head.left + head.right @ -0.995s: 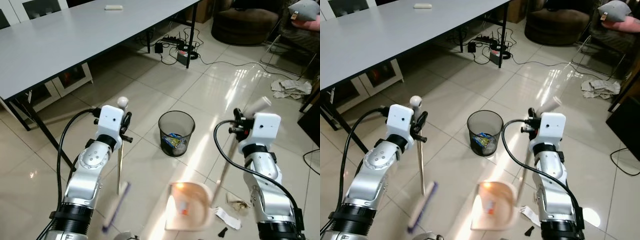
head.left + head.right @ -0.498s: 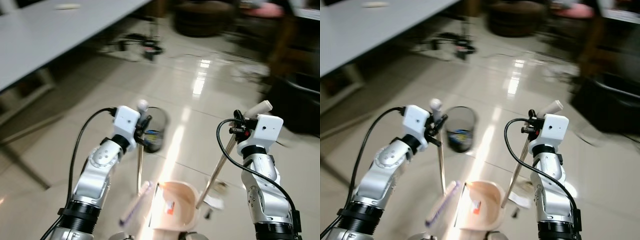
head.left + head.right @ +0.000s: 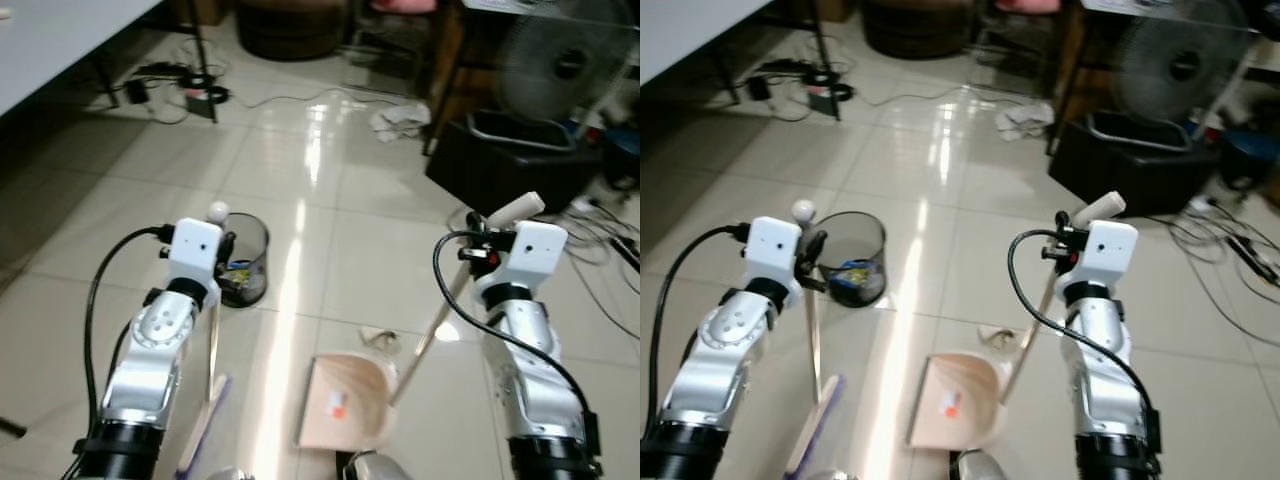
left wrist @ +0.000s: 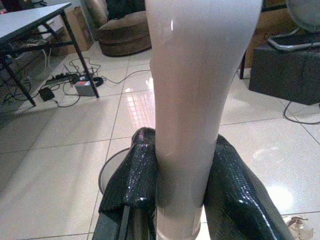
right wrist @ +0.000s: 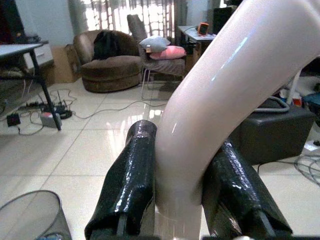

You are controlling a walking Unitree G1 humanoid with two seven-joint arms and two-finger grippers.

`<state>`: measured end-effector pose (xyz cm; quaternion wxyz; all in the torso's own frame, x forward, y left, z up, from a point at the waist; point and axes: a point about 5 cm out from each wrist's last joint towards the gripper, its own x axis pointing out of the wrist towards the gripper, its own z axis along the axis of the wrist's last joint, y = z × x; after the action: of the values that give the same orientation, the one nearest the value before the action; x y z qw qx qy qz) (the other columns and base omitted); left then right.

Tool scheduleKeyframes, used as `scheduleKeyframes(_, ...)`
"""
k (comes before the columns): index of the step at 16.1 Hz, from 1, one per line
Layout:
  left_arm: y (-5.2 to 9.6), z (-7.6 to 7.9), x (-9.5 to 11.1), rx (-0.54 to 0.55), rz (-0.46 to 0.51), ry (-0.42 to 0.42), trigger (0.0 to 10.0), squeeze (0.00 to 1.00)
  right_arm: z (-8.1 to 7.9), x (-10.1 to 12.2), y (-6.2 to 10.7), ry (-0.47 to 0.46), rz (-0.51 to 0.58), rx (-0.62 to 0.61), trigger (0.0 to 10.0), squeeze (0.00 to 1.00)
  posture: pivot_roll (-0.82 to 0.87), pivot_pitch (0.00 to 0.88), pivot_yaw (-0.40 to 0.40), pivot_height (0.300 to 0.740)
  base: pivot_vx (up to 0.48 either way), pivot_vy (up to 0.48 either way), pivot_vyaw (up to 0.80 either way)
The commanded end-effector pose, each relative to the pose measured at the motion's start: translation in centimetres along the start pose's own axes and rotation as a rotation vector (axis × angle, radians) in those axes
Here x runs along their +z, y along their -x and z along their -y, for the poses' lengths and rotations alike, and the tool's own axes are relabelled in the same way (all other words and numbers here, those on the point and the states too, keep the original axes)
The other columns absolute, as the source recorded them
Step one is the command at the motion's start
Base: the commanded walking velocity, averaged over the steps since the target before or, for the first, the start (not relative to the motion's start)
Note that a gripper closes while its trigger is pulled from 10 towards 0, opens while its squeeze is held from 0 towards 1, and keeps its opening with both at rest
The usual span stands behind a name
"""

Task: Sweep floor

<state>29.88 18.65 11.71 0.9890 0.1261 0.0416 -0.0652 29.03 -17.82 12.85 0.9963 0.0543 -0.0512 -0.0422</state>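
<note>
My left gripper [image 3: 222,252] is shut on the pale handle of a broom [image 3: 213,335], whose purple brush [image 3: 205,425] rests on the tiled floor by my left side. In the left wrist view its black fingers [image 4: 131,190] clamp the handle. My right gripper [image 3: 478,250] is shut on the long handle of a beige dustpan [image 3: 345,415]. The pan sits low in front of me with a small orange-and-white scrap inside. The right wrist view has the fingers [image 5: 127,185] pressed on both sides of the curved handle. A crumpled paper scrap [image 3: 378,340] lies just beyond the pan.
A black mesh waste bin [image 3: 243,272] with rubbish stands right beside my left gripper. A low black box [image 3: 505,165] and a fan [image 3: 565,65] are at the far right, with cables [image 3: 610,235] on the floor. A cloth [image 3: 400,120] and a power strip [image 3: 190,95] lie farther off.
The camera has swung to the right: the grey table slid out on the left, and the fan and black box came into view. Both grippers keep their hold on broom and dustpan.
</note>
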Motion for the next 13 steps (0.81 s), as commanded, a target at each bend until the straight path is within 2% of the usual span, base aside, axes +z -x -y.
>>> scheduleKeyframes(1,-0.7,-0.7,1.4,0.039,0.038,-0.024,10.0,0.00,-0.5,1.1,-0.4,-0.056,0.063,0.013,10.0,0.00,0.12,0.070,-0.033,0.740,0.000,0.000,-0.80)
scheduleKeyframes(3,-1.3,-0.9,2.0,0.049,0.052,0.004,10.0,0.00,-1.0,1.0,-0.2,-0.036,0.059,0.032,10.0,0.00,0.10,0.069,-0.017,0.740,0.000,0.000,-0.80)
scheduleKeyframes(6,-1.8,-0.1,2.2,0.017,0.063,0.027,10.0,0.00,-0.6,0.7,0.2,-0.031,0.041,0.038,10.0,0.00,0.09,0.049,-0.009,0.740,0.000,0.000,-0.80)
scheduleKeyframes(8,-1.9,0.1,2.7,0.004,0.089,0.051,10.0,0.00,-0.2,0.4,-0.3,0.052,-0.003,0.027,10.0,0.00,0.08,0.064,0.007,0.740,0.000,0.000,-0.80)
scheduleKeyframes(10,-1.8,0.2,2.6,0.004,0.096,0.056,10.0,0.00,0.2,0.1,-0.1,0.064,-0.016,0.014,10.0,0.00,0.08,0.059,0.006,0.740,0.000,0.000,-0.80)
scheduleKeyframes(13,-1.7,0.3,2.6,-0.010,0.107,0.038,10.0,0.00,0.0,-0.4,-0.1,0.102,-0.046,0.027,10.0,0.00,0.08,0.039,0.017,0.740,0.000,0.000,-0.17)
